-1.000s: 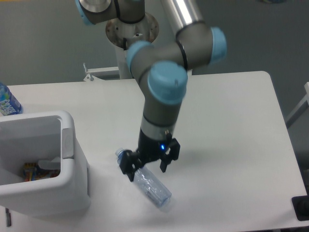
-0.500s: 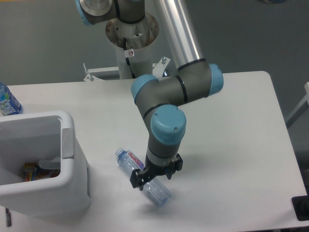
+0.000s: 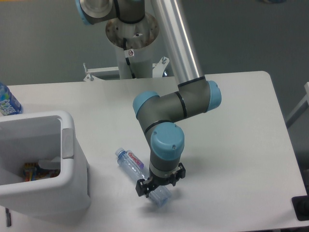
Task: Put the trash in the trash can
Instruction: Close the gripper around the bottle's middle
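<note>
The slim clear bottle (image 3: pixel 137 170) with the red-and-white label was seen lying on the white tabletop (image 3: pixel 231 135), below the centre of the frame, its cap end pointed to the upper left. The gripper (image 3: pixel 158 187) was lowered over the bottle's lower right end, one jaw on either side of it; whether the jaws were pressed against the plastic could not be told. The white trash can (image 3: pixel 43 169) stood at the lower left, with scraps inside. A blue-labelled bottle (image 3: pixel 7 101) was cut off by the left edge.
</note>
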You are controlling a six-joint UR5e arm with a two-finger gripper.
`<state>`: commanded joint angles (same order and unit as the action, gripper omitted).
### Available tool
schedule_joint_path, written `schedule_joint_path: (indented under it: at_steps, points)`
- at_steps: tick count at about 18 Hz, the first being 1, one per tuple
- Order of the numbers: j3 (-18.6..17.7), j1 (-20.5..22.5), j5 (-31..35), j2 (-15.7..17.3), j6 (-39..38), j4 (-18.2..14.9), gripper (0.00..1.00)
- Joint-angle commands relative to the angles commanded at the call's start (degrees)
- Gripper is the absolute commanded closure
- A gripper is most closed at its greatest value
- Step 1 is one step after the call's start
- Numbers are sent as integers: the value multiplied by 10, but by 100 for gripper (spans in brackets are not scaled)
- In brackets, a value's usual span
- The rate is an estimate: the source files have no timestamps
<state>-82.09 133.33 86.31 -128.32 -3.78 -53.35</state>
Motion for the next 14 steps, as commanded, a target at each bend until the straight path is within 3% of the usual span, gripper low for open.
schedule_joint_path:
  at_steps: [6,14]
  points:
    - [-4,-6,3,-3,-2,1,2]
    - [-4,-11,18,-7,-10,1,31]
